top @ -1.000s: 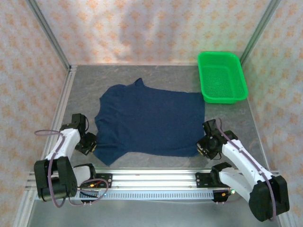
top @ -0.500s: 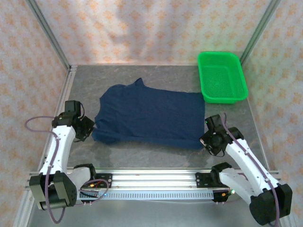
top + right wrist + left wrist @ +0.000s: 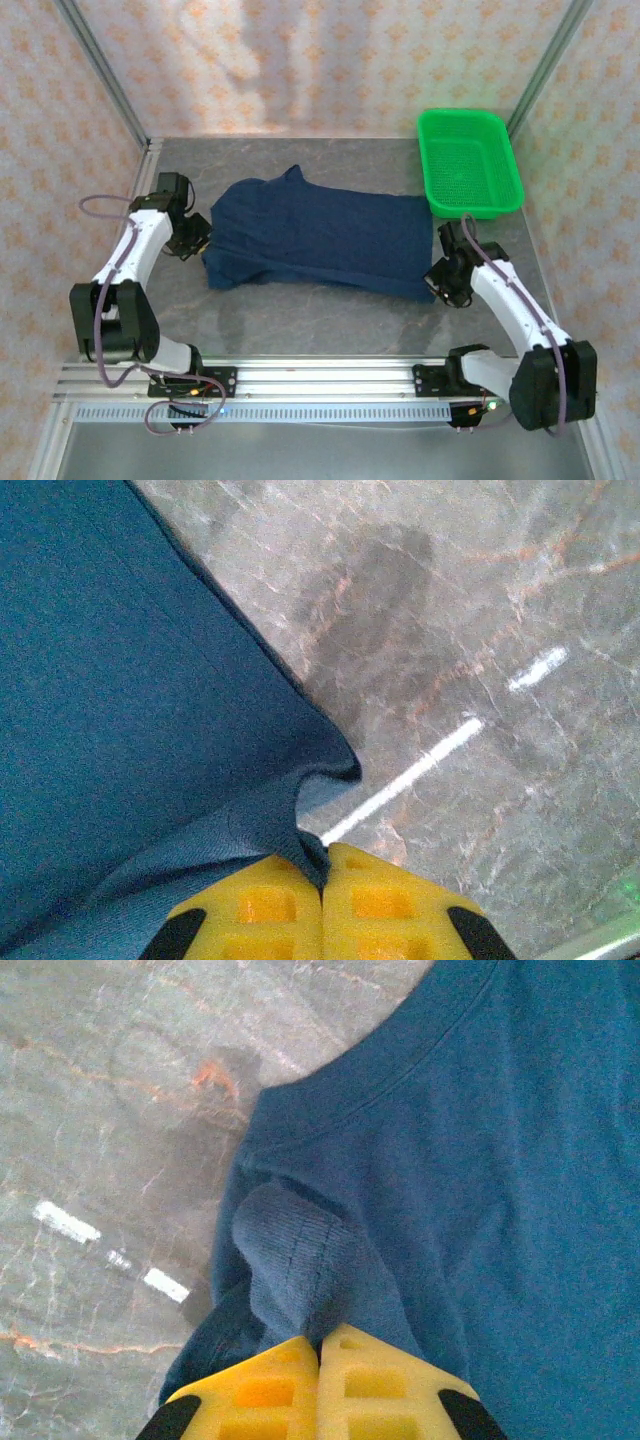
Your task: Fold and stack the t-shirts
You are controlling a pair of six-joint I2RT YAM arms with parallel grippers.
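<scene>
Right now my left jaws are clenched on a bunched fold at the left edge of the navy t-shirt [image 3: 320, 235], and my right jaws are pinching its right corner. It lies mid-desk [image 3: 330, 320], near the green basket [image 3: 468, 160].

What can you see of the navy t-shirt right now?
The t-shirt is soft dark navy knit, plain on the side showing. It lies on the table with its near edge lifted, stretched left to right. The left gripper pinches a bunched, stitched fold at its left end and the right gripper pinches a corner at its right end, both jaws closed on cloth.
</scene>
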